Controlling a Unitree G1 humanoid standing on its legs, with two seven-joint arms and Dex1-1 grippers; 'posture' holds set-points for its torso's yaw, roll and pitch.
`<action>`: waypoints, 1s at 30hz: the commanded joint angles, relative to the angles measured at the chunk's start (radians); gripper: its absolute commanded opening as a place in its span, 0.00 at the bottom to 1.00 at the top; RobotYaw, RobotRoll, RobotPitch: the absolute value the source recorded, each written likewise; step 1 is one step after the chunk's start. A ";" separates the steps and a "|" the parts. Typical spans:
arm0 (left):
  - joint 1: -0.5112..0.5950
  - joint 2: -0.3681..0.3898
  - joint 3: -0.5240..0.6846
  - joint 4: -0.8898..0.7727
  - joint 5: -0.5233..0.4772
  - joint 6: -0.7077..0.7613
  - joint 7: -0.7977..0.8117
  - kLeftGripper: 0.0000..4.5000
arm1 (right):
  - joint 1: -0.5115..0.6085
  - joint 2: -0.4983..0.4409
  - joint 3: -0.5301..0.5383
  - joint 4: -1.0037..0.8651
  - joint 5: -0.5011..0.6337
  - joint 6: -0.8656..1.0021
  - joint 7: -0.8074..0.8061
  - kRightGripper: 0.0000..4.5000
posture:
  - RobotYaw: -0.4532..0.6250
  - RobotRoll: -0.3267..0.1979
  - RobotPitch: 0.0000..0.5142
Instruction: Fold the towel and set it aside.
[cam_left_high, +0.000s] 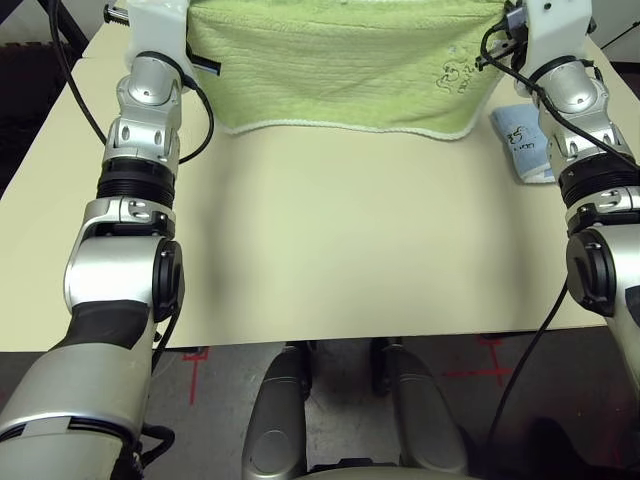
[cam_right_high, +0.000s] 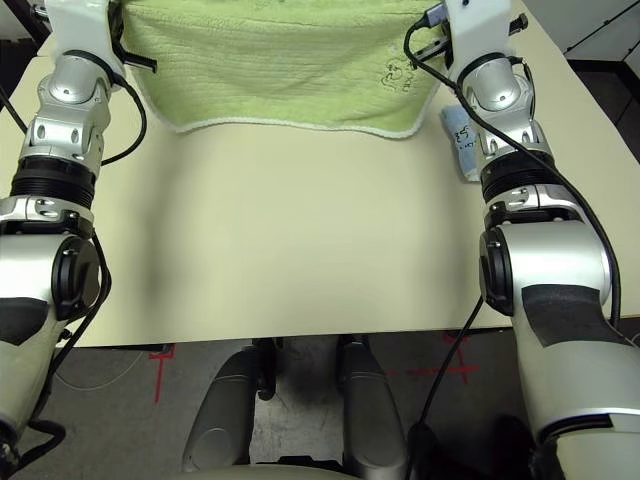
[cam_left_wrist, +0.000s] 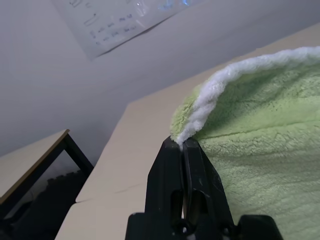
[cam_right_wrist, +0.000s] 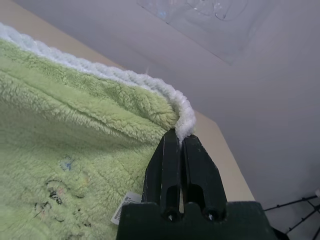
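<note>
green towel (cam_left_high: 340, 75) pinched between both grippers (cam_left_wrist: 182, 142)

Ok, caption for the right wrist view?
Right gripper shut on the green towel's white-edged corner.

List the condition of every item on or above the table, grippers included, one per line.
Green towel: unfolded, stretched between both grippers, white-edged.
Left gripper: shut on a towel corner.
Right gripper: shut on another towel corner.
Light blue towel: lying on the table, partly behind the right forearm.
</note>
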 joint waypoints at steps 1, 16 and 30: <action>0.045 0.027 -0.005 -0.060 0.011 0.011 -0.028 0.01 | 0.052 0.008 -0.027 -0.049 0.045 -0.017 0.075 0.00 | 0.41 0.62 0.53; 0.361 0.138 0.030 -0.587 -0.084 0.407 -0.347 0.01 | 0.366 -0.057 -0.077 -0.590 0.271 0.347 0.462 0.00 | 0.42 0.62 0.55; 0.541 0.309 0.075 -0.920 -0.302 0.771 -0.686 0.01 | 0.495 -0.189 -0.075 -0.816 0.405 0.668 0.779 0.00 | 0.45 0.62 0.56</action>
